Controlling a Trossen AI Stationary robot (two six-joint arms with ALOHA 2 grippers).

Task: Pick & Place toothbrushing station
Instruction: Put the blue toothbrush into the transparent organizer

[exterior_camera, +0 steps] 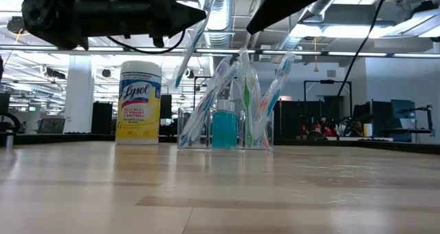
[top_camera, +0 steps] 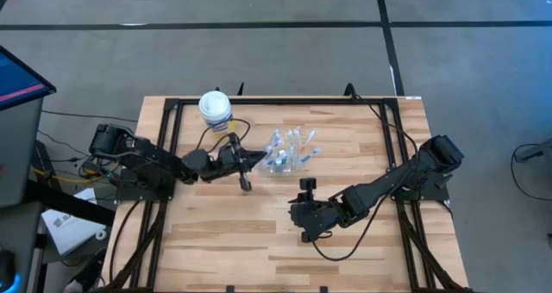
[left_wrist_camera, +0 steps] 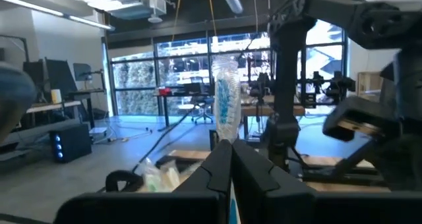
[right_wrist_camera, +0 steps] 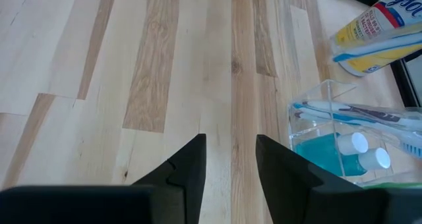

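Note:
A clear plastic cup stands on the table and holds several white, blue and green toothbrushes and small teal mouthwash bottles; it also shows in the right wrist view. My left gripper is just left of the cup and above the table, shut on one clear toothbrush with blue bristles. My right gripper is open and empty over bare wood on the near side of the cup. My left gripper pinches the toothbrush between its two shut fingers. The bristle head sticks out past the fingertips. In the low view the toothbrush slants down below the gripper, lifted clear of the cup and the table.
A white tub with a yellow label stands at the far left behind my left gripper; it also shows in the low view. Black frame rails run along the table's edges. Bare wood lies near the front edge.

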